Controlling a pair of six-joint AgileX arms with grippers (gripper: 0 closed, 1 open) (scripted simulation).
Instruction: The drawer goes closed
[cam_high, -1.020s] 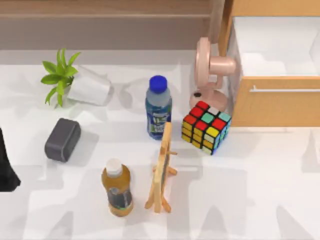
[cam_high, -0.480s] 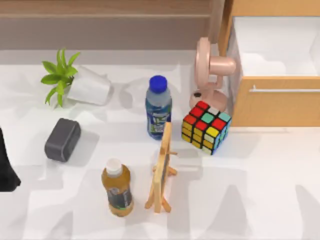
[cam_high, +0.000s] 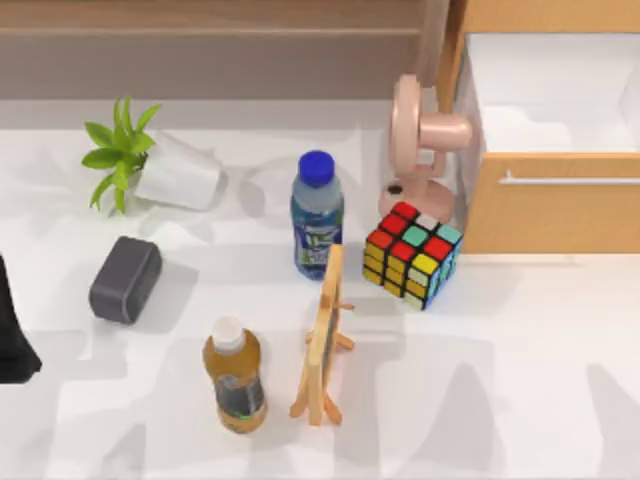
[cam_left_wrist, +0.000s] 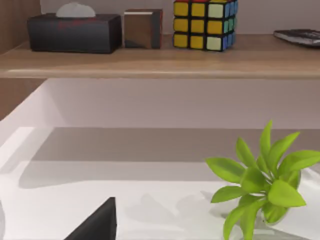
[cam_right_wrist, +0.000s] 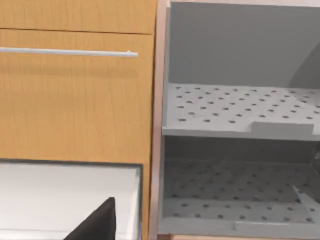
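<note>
1. Top view: the drawer (cam_high: 552, 150) stands pulled open at the table's far right, its white inside showing behind a light-brown front panel with a thin silver bar handle (cam_high: 570, 181). Taking the drawer as landmark: a pink fan (cam_high: 424, 150) stands just beside its left wall, and a colourful puzzle cube (cam_high: 412, 254) sits near its front left corner. Farther left of the drawer stand a blue-capped bottle (cam_high: 317, 213) and a small wooden easel (cam_high: 324, 336); an amber bottle (cam_high: 234, 375) lies beyond that. Well apart, toward the left, are a dark grey block (cam_high: 125, 279) and a tipped white pot with a green plant (cam_high: 150, 166). The left arm (cam_high: 14, 330) is a dark shape at the left edge; whether its fingers are parted I cannot tell.

2. Left wrist view: the plant (cam_left_wrist: 262, 177) on the white table, below a wooden shelf (cam_left_wrist: 160, 60) carrying a black tissue box (cam_left_wrist: 75, 32) and a second cube (cam_left_wrist: 205, 24).

3. Right wrist view: a closed drawer's wooden front (cam_right_wrist: 75, 95) and handle (cam_right_wrist: 69, 52) above the open one, beside a grey perforated rack (cam_right_wrist: 240, 150). The right gripper's state I cannot tell.
</note>
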